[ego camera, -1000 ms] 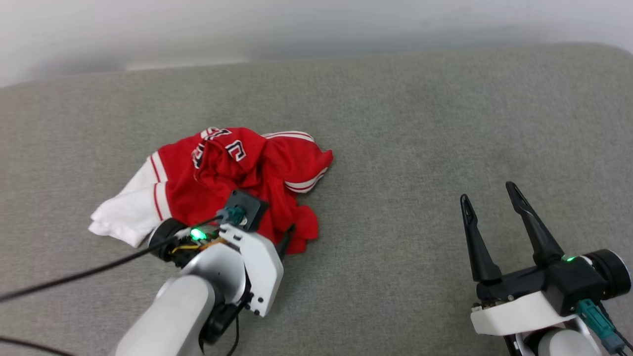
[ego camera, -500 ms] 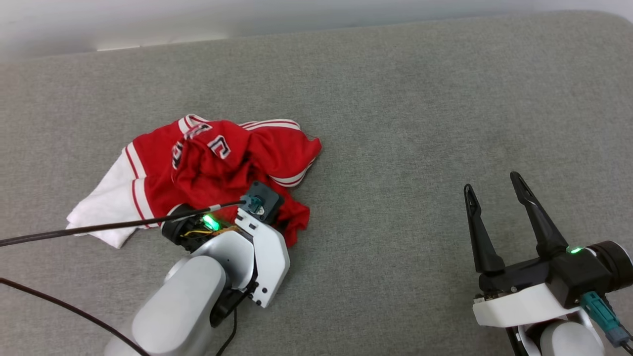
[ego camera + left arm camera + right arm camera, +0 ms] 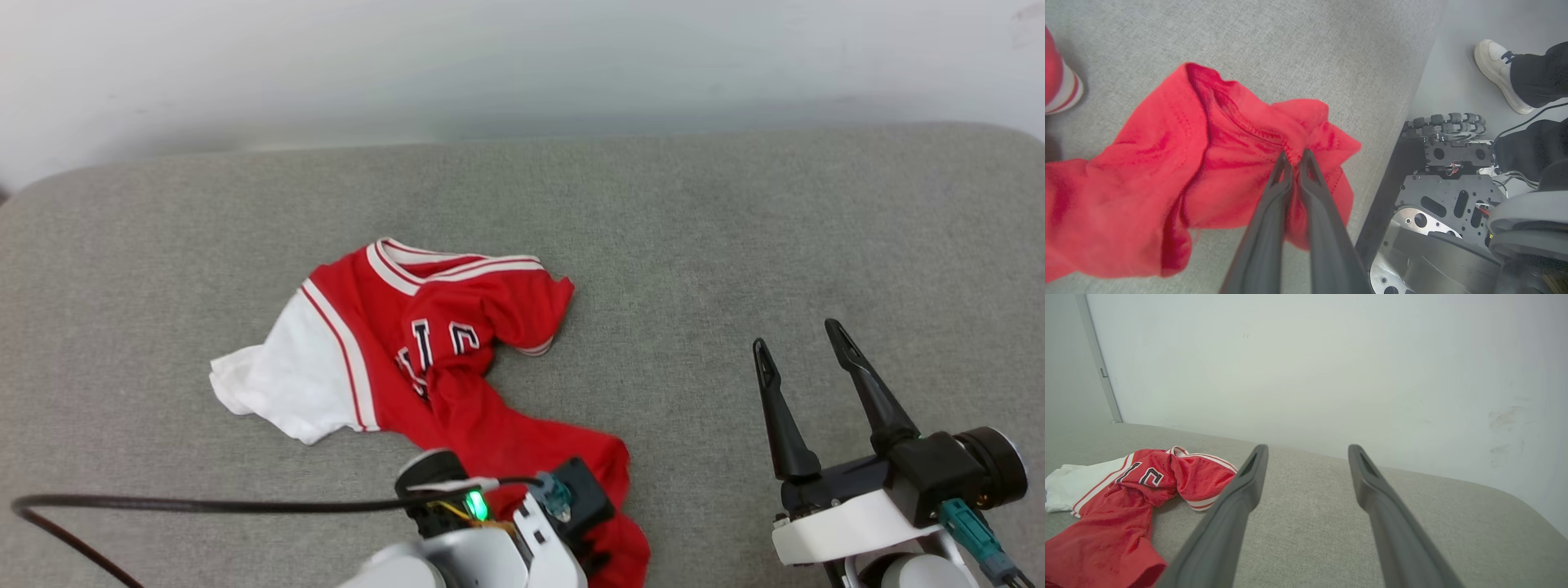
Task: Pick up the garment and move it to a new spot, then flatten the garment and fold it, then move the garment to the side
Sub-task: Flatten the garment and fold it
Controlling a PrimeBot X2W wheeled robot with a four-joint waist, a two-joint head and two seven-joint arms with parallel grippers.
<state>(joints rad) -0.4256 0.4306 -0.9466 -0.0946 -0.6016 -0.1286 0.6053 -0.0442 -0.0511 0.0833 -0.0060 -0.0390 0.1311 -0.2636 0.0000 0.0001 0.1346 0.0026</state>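
The garment (image 3: 457, 327), a red jersey with a white sleeve, striped trim and black letters, lies crumpled on the grey surface and is stretched toward the near edge. In the left wrist view my left gripper (image 3: 1294, 153) is shut on a bunched red hem of the garment (image 3: 1188, 163). In the head view the left wrist (image 3: 563, 502) sits over that red end and hides the fingers. My right gripper (image 3: 796, 336) hovers open at the lower right, well clear of the cloth. Past its spread fingers (image 3: 1308, 448), the garment (image 3: 1126, 486) lies at the left.
The grey padded surface (image 3: 735, 229) runs back to a white wall (image 3: 522, 65). A black cable (image 3: 204, 505) trails left from my left wrist. Past the surface's near edge are my base (image 3: 1453, 196) and a person's white shoe (image 3: 1494, 69).
My left gripper has shut on the red hem and drawn it toward the near edge, pulling the heap out long. The head camera has shifted. The right gripper stays open.
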